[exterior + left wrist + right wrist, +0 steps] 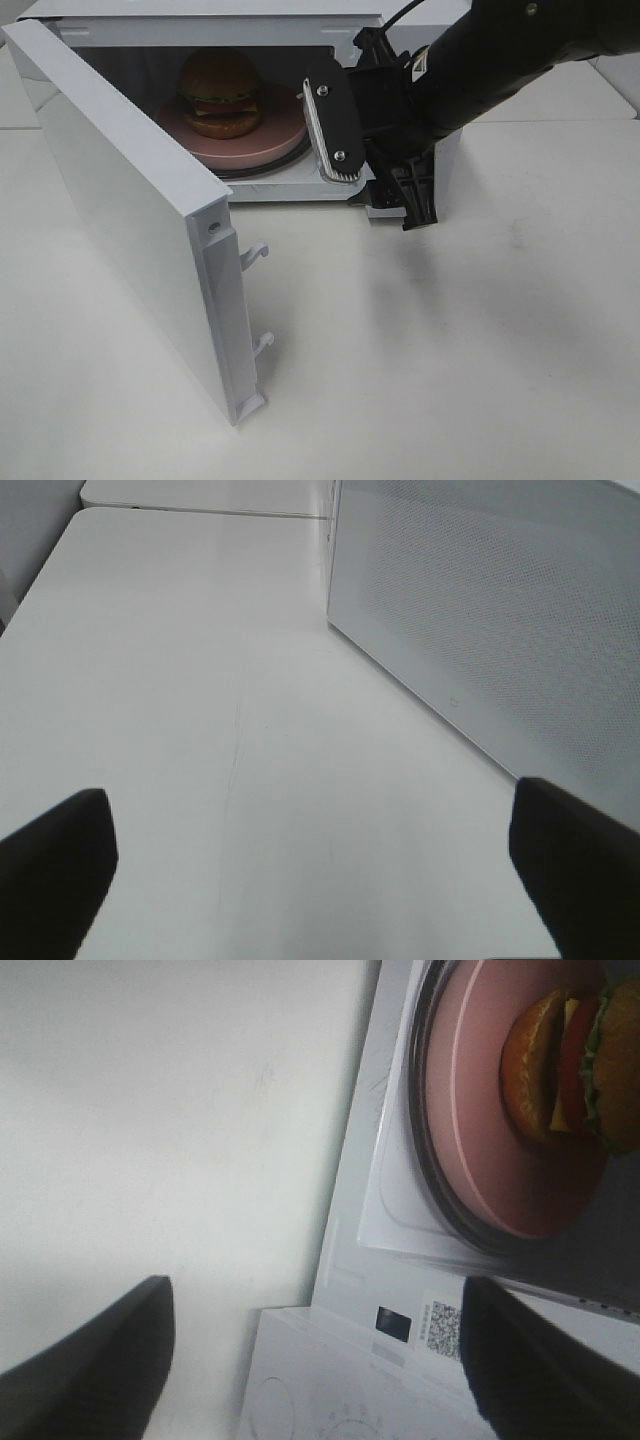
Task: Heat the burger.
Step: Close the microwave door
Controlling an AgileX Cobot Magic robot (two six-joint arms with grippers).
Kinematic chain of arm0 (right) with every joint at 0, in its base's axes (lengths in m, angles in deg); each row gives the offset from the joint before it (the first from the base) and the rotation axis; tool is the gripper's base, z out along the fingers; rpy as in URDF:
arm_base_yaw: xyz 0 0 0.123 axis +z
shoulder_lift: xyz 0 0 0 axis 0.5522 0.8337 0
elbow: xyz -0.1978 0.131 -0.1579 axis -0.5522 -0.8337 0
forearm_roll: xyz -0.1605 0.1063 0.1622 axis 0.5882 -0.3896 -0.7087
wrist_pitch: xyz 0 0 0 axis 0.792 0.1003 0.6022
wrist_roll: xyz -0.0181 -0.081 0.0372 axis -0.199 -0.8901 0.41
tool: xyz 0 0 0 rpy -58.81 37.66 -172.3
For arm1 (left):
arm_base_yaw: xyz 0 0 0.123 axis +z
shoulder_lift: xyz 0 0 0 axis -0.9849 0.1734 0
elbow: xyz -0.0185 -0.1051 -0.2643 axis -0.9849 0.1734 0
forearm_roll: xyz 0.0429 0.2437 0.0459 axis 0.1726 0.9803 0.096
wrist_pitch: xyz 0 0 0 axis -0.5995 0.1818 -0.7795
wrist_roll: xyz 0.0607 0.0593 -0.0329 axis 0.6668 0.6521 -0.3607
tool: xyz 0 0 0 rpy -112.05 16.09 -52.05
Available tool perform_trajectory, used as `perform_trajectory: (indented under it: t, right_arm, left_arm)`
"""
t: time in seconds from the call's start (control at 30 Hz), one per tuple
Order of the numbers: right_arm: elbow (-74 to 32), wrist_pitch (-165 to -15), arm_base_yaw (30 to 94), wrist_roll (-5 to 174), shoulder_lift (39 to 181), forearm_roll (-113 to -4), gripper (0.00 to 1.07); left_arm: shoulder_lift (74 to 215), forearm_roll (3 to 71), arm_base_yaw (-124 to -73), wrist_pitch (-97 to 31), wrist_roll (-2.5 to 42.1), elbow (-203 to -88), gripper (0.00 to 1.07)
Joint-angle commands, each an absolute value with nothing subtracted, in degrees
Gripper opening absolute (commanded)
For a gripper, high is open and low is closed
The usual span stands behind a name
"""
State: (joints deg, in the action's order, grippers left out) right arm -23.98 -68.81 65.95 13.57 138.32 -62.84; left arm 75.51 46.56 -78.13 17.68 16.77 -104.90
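Exterior high view: burger (221, 92) inside the white microwave (200, 18), upright on a round pink plate (270, 145), plate on the dark-rimmed turntable (245, 172). Microwave door (130, 220) swung wide to the left, latch hooks (257, 252) bare on its free edge. Right end effector (380, 198) at the right side of the cavity mouth, jaws apart, gripping nothing, clear of both plate and burger. Same story from the right wrist: dark fingers (90, 1360) spread wide, only desk (150, 1110) and the microwave's front lip between them, a QR sticker (442, 1317) just beside the control panel (320, 1405). Left end effector (310, 880) spread fully too, empty, low over the desk beside a perforated white panel (480, 610); probably the outer face of the door, though hard to confirm from that view alone.

Reads as loading done, with closing the door as the step in hand. Calls first for drawing the right arm back from the opening, out of the door's swing. Then a push on the door's outer face, likely from the left side, carrying it round until the hooks seat in the front. Wants flat, steady contact rather than a grasp; risks sliding the whole microwave across the desk if pressed too hard. Leaves only starting the heat at the control panel.
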Motion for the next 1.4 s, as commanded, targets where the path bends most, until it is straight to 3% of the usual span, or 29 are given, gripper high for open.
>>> perform_trajectory:
  t: [0.03, 0.33, 0.77, 1.4]
  right_arm:
    - [-25.99, -69.15, 65.83, 16.04, 135.91, -62.9, 0.77]
    - [-32.29, -68.98, 65.83, 26.12, 128.75, -62.9, 0.77]
    - [-41.63, -66.34, 65.83, 56.95, 117.18, -62.9, 0.77]
    - [-46.44, -42.91, 65.83, 84.1, 100.73, -59.52, 0.77]
  left_arm:
    - [75.51, 46.39, -78.47, 17.39, 16.77, -104.9, 1.02]
    - [75.51, 46.39, -78.47, 17.39, 16.77, -104.9, 1.02]
    - [75.51, 46.39, -78.47, 17.39, 16.77, -104.9, 1.02]
    - [75.51, 46.39, -78.47, 17.39, 16.77, -104.9, 1.02]
